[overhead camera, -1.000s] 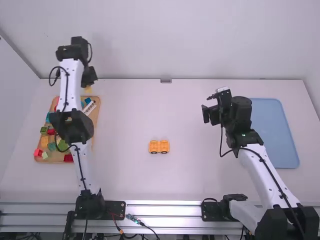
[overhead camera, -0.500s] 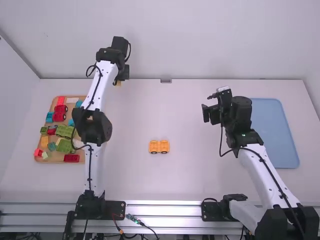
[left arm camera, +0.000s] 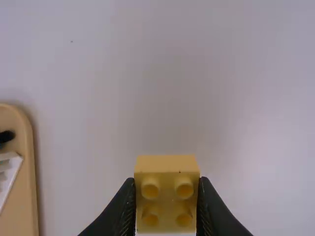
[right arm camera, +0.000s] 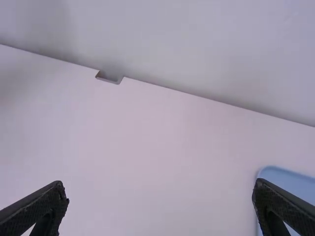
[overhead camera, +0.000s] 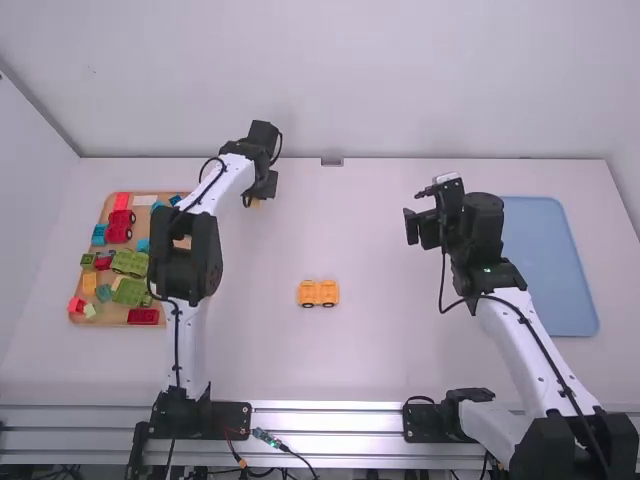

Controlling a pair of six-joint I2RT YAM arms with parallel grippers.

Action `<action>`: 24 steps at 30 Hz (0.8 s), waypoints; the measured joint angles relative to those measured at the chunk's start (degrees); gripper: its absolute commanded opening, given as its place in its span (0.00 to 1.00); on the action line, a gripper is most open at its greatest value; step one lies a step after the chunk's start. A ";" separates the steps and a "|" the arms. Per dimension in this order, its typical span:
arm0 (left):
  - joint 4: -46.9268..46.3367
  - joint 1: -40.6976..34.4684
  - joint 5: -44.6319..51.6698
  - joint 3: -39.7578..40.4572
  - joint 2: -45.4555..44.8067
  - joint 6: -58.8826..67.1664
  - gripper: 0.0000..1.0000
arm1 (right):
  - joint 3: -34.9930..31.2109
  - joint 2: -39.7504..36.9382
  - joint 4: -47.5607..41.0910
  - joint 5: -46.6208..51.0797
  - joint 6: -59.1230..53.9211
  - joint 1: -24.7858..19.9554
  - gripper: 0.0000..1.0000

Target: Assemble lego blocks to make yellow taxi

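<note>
In the high view my left gripper (overhead camera: 260, 192) is over the table between the wooden tray and the orange-yellow car base, farther from the camera than that base. The left wrist view has my left gripper (left arm camera: 166, 209) shut on a yellow block (left arm camera: 166, 194), its studs showing between the fingers. The car base (overhead camera: 319, 293), orange-yellow with dark wheels, stands on the table near the middle. My right gripper (overhead camera: 412, 228) is held still beyond and to the right of the base; in the right wrist view the right gripper (right arm camera: 160, 194) is open with nothing between its fingers.
The wooden tray (overhead camera: 178, 318) at the left holds several red, green, blue and yellow pieces. A light blue tray (overhead camera: 560, 270) lies at the right, partly behind the right arm. The back wall rises beyond the table's far edge.
My left gripper has swung right from over the tray's far end, then come somewhat nearer the camera, carrying the yellow block. The right arm and the car base have stayed put.
</note>
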 measured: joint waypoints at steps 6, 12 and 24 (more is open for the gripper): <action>3.89 -0.66 7.48 -16.94 -19.50 9.57 0.01 | 0.00 0.02 0.22 -0.02 -0.09 0.04 0.99; -5.05 -0.17 18.56 -24.98 -28.33 25.68 0.02 | 0.00 0.02 0.09 0.02 0.04 1.20 0.99; -0.31 -0.20 25.09 -43.32 -28.48 56.28 0.02 | 0.00 0.02 -2.38 0.00 0.13 5.20 0.99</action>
